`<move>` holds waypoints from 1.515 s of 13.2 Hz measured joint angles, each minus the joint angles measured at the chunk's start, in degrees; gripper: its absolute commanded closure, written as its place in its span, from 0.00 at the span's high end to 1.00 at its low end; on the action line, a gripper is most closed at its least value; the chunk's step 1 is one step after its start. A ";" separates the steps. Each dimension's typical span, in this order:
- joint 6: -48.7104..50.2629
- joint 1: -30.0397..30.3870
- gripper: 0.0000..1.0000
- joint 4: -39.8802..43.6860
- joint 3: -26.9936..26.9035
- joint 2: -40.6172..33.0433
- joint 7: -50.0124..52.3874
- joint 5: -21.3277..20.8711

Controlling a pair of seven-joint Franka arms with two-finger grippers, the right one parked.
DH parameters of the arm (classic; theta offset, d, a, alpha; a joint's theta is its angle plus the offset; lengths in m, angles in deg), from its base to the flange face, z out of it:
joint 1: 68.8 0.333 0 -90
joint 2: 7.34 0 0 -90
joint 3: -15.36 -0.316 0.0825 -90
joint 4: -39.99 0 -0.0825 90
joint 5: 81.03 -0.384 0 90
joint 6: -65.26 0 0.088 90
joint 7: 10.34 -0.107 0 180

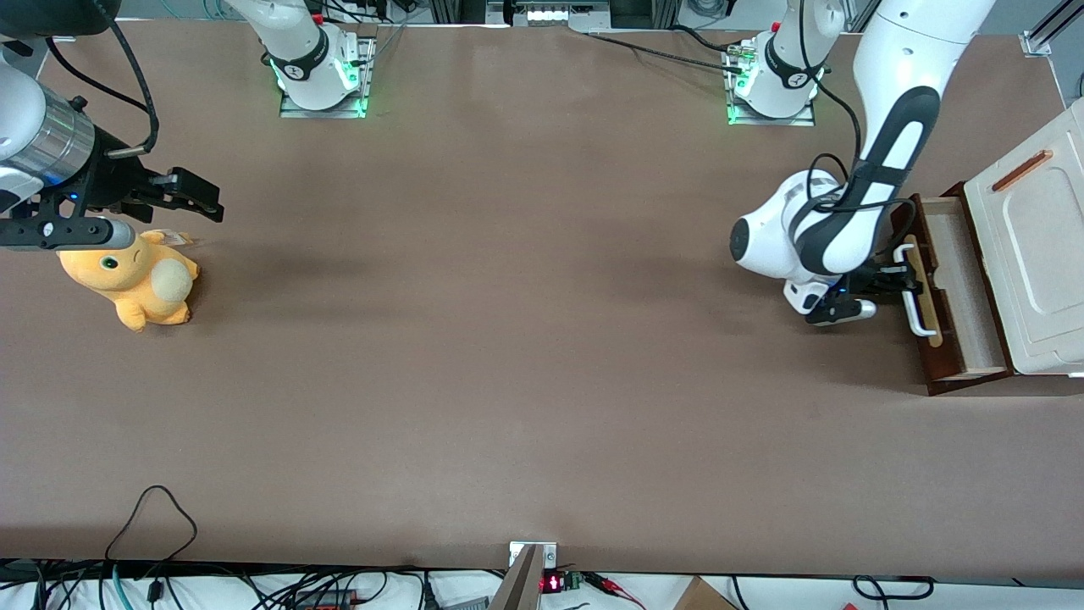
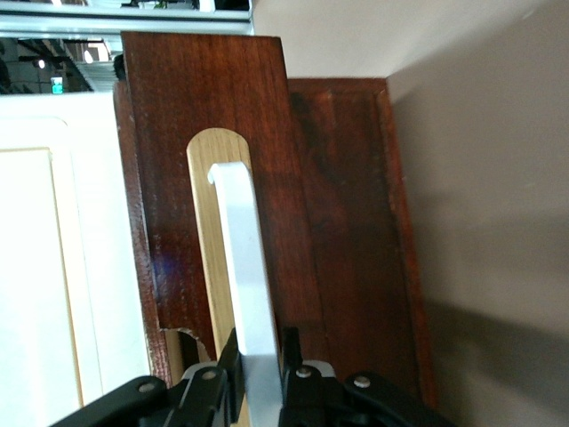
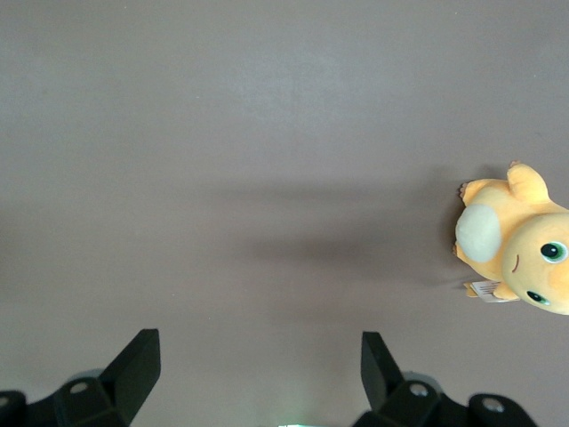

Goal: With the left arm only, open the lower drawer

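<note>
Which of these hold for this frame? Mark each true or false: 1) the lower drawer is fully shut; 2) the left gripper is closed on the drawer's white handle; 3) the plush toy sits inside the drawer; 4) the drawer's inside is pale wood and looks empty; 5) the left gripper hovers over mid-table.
1) False. The lower drawer is pulled out from under the cream-white panel.
2) True. The left gripper is shut on the white handle.
3) False. The orange plush toy lies on the table, toward the parked arm's end.
4) True, as far as the front view shows.
5) False. It is at the drawer front, on the handle.
</note>
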 measured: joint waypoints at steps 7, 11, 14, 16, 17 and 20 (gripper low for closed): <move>-0.33 -0.40 1.00 0.02 0.61 -0.13 -1.05 0.52; -1.64 -0.41 1.00 0.59 0.85 -0.39 -2.15 2.44; -6.12 -0.55 1.00 4.95 0.92 -3.44 -7.25 15.32; -7.09 -0.59 1.00 9.85 0.92 -7.51 -14.79 26.71; -7.10 -0.59 1.00 11.87 0.90 -9.62 -17.89 30.83; -6.84 -0.32 1.00 15.28 0.50 -15.32 -21.64 44.63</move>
